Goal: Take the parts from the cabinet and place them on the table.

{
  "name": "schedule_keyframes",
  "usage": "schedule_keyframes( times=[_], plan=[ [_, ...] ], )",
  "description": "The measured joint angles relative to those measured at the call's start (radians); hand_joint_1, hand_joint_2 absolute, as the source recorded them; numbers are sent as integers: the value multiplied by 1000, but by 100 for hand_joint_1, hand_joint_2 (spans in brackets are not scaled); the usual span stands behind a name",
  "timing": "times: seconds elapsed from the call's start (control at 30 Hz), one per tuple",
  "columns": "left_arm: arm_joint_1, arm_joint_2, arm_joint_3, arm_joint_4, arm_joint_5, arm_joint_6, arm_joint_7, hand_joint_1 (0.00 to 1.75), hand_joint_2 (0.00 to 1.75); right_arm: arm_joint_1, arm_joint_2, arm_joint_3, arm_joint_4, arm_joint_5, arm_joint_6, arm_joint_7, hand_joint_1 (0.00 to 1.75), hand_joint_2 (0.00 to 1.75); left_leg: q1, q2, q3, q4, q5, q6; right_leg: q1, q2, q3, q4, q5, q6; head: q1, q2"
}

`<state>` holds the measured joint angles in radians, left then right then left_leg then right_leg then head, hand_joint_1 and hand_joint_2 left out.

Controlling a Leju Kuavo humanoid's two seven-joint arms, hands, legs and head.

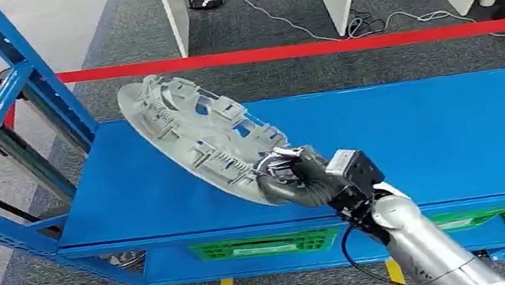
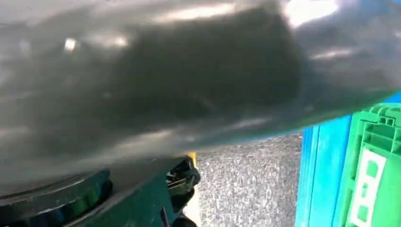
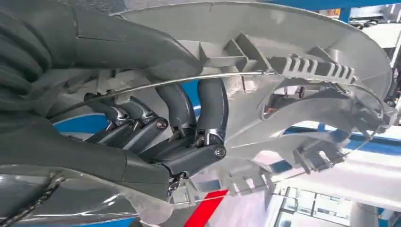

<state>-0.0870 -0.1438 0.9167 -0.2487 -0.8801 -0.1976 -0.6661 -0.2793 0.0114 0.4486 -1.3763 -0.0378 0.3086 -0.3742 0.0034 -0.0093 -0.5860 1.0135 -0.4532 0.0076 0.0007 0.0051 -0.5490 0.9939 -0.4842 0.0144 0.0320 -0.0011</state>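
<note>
Blue table (image 1: pixel 427 136) on grey carpet lies under right hand (image 1: pixel 294 176) gripping the seemingly tilted part (image 1: pixel 197 132).

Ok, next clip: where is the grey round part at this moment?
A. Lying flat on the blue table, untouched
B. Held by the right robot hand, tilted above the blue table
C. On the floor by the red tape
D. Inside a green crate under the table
B: the right robot hand grips the grey round part at its rim, tilted over the blue table.
</note>
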Motion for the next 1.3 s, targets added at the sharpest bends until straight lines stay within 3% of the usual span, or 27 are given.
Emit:
schedule_keyframes(
  times=[0.3,0.47,0.6,0.77,1.3],
  plan=[
    [1,2,-9,4,6,12,-6,0,0,16,-6,-2,-27,9,0,-17,175,175,0,0,0,0,0,0,0,0,0,0,0,0,0,0],
    [0,2,-8,4,8,51,70,0,0,30,-6,-2,-71,36,-2,-32,175,175,0,0,0,0,0,0,0,0,0,0,0,0,0,0],
    [1,1,-7,4,12,21,86,0,0,41,-6,-2,-93,49,-4,-43,175,175,0,0,0,0,0,0,0,0,0,0,0,0,0,0],
    [12,2,-6,5,18,-24,68,0,0,80,-6,-2,-137,64,-21,-79,175,175,0,0,0,0,0,0,0,0,0,0,0,0,0,0],
    [30,3,10,8,26,-22,61,0,0,185,-6,-37,-269,70,-44,-126,175,175,0,0,0,0,-1,0,0,-1,0,0,-1,0,0,0]
  ],
)
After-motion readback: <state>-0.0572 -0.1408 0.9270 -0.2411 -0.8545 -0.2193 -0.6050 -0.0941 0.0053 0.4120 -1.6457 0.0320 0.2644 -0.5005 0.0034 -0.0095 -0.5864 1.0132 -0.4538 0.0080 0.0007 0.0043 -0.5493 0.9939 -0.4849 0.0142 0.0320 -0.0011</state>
